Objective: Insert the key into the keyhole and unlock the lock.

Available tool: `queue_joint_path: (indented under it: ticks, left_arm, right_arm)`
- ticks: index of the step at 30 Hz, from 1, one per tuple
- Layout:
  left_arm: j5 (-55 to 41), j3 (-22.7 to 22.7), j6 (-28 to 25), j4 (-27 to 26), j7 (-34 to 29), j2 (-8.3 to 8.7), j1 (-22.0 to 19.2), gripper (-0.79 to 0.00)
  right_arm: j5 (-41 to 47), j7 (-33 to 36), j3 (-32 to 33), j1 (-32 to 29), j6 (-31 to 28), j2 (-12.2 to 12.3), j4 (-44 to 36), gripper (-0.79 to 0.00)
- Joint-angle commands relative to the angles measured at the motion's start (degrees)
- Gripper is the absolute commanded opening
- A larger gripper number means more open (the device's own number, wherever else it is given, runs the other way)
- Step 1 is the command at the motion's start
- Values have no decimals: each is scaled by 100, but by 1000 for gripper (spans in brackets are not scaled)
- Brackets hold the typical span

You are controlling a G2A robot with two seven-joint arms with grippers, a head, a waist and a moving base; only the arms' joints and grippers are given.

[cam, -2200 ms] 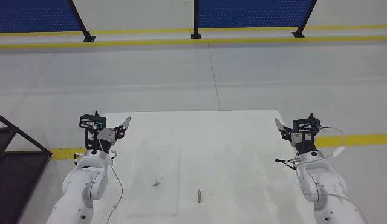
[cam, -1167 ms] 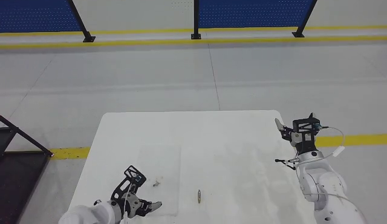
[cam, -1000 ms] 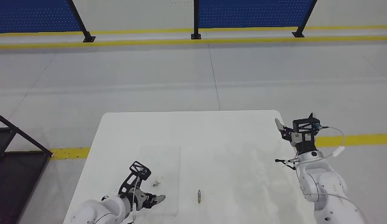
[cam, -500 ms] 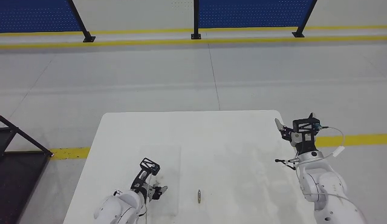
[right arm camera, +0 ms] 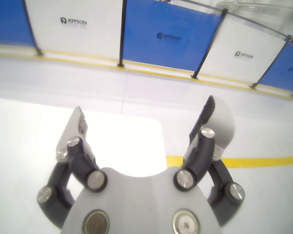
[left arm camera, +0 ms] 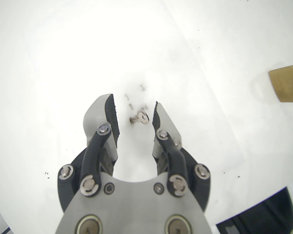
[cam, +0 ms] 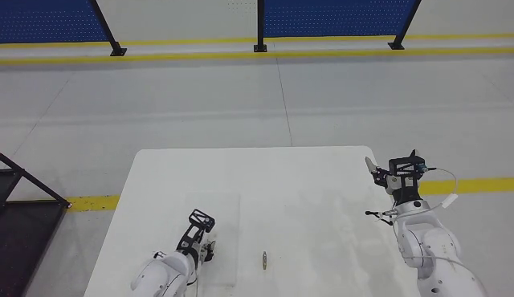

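Your left claw (left arm camera: 134,107) is hanging open over the table (left arm camera: 63,37), key (left arm camera: 139,118) lying flat between its tips, brass padlock (left arm camera: 284,85) lying well apart, your right claw (right arm camera: 144,104) is hovering open at the table's edge

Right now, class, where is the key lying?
In the left wrist view the key lies on the white table between the left claw's open fingers, not gripped. The brass padlock sits apart, to the robot's right of it.

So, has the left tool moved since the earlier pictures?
Yes. The left tool came from the table's left edge, nearer the robot and rightward toward the lock, and now straddles the key.
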Motion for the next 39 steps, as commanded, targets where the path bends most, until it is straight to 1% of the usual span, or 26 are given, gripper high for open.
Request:
queue_joint_path:
  ticks: [1, 3, 4, 6, 9, 10, 12, 18, 21, 22, 28, 32, 35, 39]
  left_arm:
    - [0, 13, -1, 22, -14, -1, -12, -440]
    - [-2, 23, 2, 47, -6, -2, -28, -459]
    - [-4, 29, 3, 65, -6, -3, -35, -489]
    - [6, 41, 11, 89, -2, -4, -51, -520]
    - [6, 53, 18, 103, 15, -5, -63, -610]
    - [5, 51, 30, 107, 27, -6, -65, -619]
    - [5, 47, 36, 112, 44, -5, -65, -671]
    - [25, 21, 68, 76, 99, 0, -43, -745]
    - [41, 3, 73, 43, 115, 4, -23, -763]
    - [47, -3, 73, 28, 118, 5, -14, -785]
    - [8, -82, 57, -105, 158, 18, 67, -785]
    - [-233, -223, 1, -314, 317, 30, 203, -785]
    - [-619, -469, -107, -573, 549, 50, 409, -785]
    - [-1631, -1026, -361, -979, 934, 78, 801, -785]
  right_arm:
    - [0, 0, 0, 0, 0, 0, 0, 0]
    - [0, 0, 0, 0, 0, 0, 0, 0]
    - [0, 0, 0, 0, 0, 0, 0, 0]
    - [0, 0, 0, 0, 0, 0, 0, 0]
    - [0, 0, 0, 0, 0, 0, 0, 0]
    - [0, 0, 0, 0, 0, 0, 0, 0]
    - [0, 0, 0, 0, 0, 0, 0, 0]
    - [0, 0, 0, 0, 0, 0, 0, 0]
    - [0, 0, 0, 0, 0, 0, 0, 0]
    - [0, 0, 0, 0, 0, 0, 0, 0]
    - [0, 0, 0, 0, 0, 0, 0, 0]
    - [0, 0, 0, 0, 0, 0, 0, 0]
    - [0, 0, 0, 0, 0, 0, 0, 0]
    - [0, 0, 0, 0, 0, 0, 0, 0]
